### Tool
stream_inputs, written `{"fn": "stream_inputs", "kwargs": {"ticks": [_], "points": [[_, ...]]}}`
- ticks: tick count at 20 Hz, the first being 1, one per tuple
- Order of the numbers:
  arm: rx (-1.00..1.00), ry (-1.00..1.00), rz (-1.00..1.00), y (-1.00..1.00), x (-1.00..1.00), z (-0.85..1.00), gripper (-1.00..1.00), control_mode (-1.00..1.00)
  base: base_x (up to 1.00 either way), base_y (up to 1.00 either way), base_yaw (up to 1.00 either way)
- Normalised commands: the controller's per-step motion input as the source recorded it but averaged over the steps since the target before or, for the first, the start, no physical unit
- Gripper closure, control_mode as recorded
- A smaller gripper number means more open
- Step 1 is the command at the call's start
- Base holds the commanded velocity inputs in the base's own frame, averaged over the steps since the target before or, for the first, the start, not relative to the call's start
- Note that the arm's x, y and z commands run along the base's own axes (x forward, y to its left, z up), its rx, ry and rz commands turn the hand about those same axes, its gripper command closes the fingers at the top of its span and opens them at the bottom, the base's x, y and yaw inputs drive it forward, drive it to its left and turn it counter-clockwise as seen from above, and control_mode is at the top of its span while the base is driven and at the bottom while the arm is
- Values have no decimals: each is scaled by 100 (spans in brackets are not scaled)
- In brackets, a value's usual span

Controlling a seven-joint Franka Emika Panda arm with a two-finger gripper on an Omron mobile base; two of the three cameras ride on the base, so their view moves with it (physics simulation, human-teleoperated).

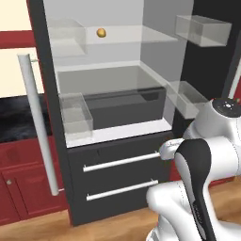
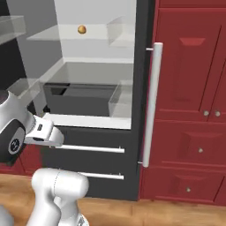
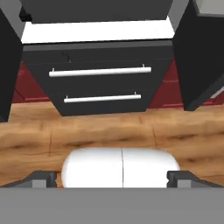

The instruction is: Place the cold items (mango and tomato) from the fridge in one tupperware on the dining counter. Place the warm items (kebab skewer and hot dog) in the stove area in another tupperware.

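So the fridge [image 1: 108, 94] is standing wide open and a small round orange-gold thing [image 1: 101, 32], probably the mango, can be seen sitting alone on the upper shelf [image 1: 141, 35], toward the back; no tomato can be made out anywhere from these angles, so it might be hidden in the dark crisper drawer [image 1: 124, 106] or behind a door bin [image 1: 75, 115]. The gripper [image 3: 112, 178] is parked low, aimed down at the wood floor [image 3: 109, 131] and the two freezer drawers [image 3: 100, 83], with its fingers spread fully apart and nothing held between them. Plenty could go wrong from here. A long climb is needed from that low pose up to the top shelf, and the wrist or forearm could easily be clipped on the white ledge [image 1: 117, 132] or on the clear door bins that stick out on both sides. The fruit looks round and smooth, so it could be nudged and rolled further back if one finger lands first, or squeezed out sideways on closing. And if the tomato really is tucked away somewhere, time could be wasted on a blind reach.
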Motion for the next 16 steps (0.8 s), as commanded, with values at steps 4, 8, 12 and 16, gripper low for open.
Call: {"fn": "stream_inputs", "kwargs": {"ticks": [4,8,12,16], "points": [[0,0,0,0,0,0,-100,100,100,6,2],[0,0,0,0,0,0,-100,100,100,6,2],[0,0,0,0,0,0,-100,100,84,10,7],[0,0,0,0,0,0,-100,100,70,12,11]]}}
